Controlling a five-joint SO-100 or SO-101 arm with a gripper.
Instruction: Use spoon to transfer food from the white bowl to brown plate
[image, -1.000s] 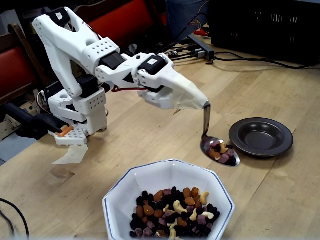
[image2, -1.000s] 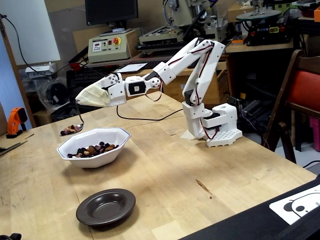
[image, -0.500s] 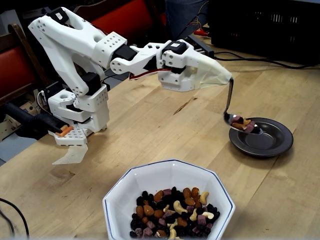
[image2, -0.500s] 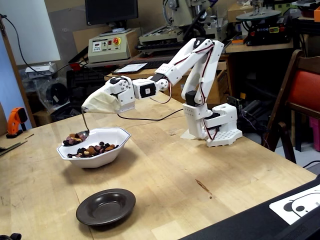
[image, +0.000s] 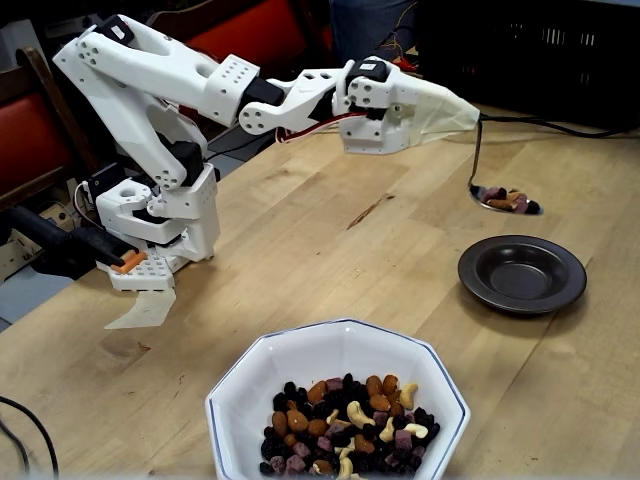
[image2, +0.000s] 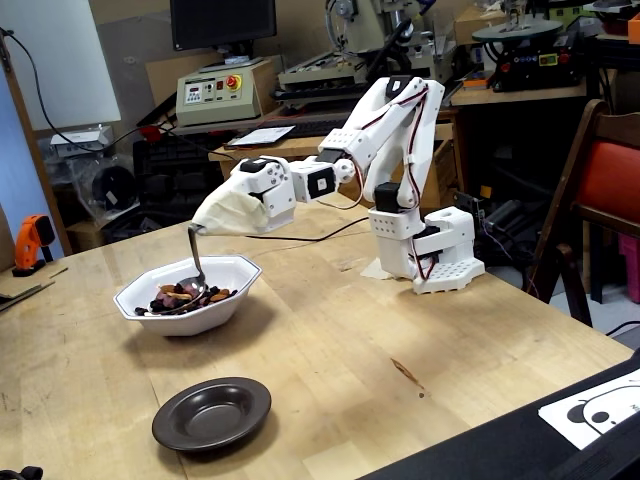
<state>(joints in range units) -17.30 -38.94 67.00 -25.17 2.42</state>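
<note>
My gripper is wrapped in beige tape that hides its fingers, and it is shut on the spoon. The thin handle hangs down from the wrap. The spoon's bowl is level, holds food, and hovers high above the table, short of the brown plate, which is empty. The white bowl at the front holds a heap of food. From the opposite fixed view, the gripper reaches left. There the spoon shows in front of the white bowl, and the brown plate lies nearer the camera.
The arm's white base stands at the table's left rear, with red chairs behind it. Cables and a black crate line the back edge. A wooden chair stands at the right.
The loaded spoon rose and swung from beside the white bowl, toward the brown plate, to a spot still short of it. In the opposite view it moved right across the bowl.
</note>
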